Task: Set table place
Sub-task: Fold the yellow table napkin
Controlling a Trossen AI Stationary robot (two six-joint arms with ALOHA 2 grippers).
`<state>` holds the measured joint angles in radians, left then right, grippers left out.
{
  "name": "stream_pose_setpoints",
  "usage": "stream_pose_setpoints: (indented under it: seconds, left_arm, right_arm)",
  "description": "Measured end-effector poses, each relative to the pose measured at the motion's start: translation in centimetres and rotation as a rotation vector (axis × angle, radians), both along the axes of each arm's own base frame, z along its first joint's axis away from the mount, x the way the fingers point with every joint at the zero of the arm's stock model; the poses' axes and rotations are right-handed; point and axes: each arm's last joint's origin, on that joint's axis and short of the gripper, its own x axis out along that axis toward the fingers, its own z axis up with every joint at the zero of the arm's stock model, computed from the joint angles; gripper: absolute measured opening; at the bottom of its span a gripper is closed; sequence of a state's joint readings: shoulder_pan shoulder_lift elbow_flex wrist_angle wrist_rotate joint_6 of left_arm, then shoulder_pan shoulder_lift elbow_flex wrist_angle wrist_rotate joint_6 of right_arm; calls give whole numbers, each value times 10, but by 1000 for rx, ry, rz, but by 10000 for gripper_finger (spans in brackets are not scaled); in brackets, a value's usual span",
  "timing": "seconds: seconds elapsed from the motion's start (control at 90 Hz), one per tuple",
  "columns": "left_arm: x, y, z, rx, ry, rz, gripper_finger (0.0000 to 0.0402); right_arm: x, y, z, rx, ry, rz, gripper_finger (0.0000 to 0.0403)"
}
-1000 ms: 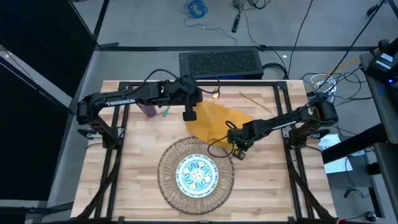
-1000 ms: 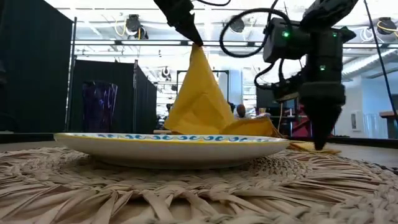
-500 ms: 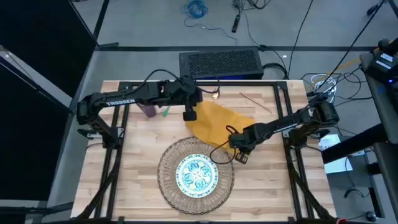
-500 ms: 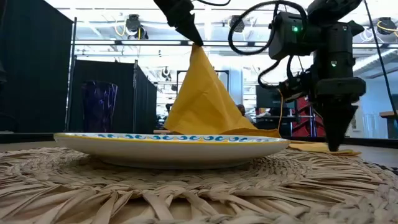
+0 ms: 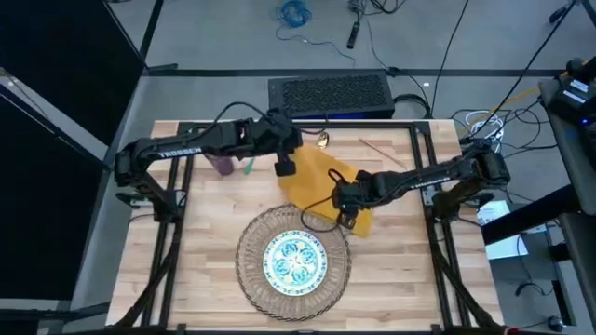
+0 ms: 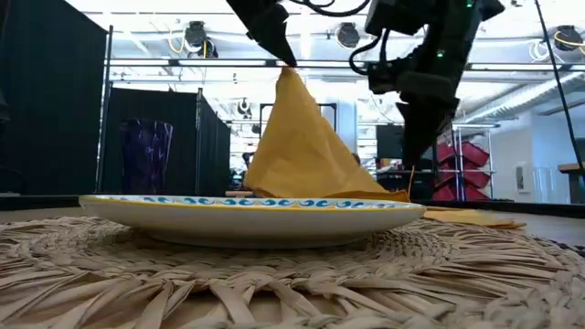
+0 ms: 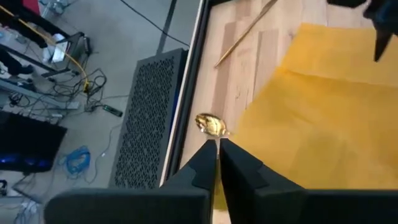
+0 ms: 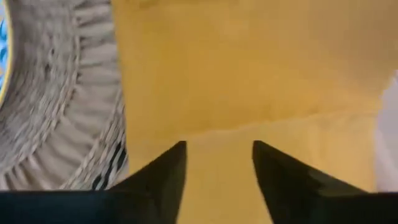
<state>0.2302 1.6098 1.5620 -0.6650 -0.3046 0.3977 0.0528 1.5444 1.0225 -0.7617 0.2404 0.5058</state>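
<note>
Right gripper, fingers apart, has slid back over the napkin that the left gripper keeps pinched up by a corner; likely regrasping to fold it.

Both grippers are over the yellow napkin.

Robotics lab, not a home.
Loose blue coiled cable on grey concrete floor, black curtain partitions, overhead ceiling studio lights.

White lettering "TROSSEN" runs along the left arm; nothing else is legible.
</note>
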Motion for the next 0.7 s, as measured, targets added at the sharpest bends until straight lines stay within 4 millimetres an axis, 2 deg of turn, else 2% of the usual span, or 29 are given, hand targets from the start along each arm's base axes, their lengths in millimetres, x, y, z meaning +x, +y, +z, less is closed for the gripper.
stream_pose_setpoints:
  seconds: [0.178,0.289,0.4,0.544,0.7]
  left_arm:
    - [-4,2,-2,15,42,32,77]
    - [-5,4,-1,64,39,118,102]
    - [-5,3,-2,-1,12,136,109]
    - [-9,-10,-10,-121,74,102,110]
    - [-9,-38,-20,-198,112,60,109]
  right_arm:
    - [2,-8,1,-6,-13,-3,261]
    - [7,-14,2,-11,-66,-6,273]
    - [16,-20,6,-12,-170,-24,273]
    - [18,-48,8,-36,-205,-87,267]
    - [13,-79,7,-14,-208,-161,262]
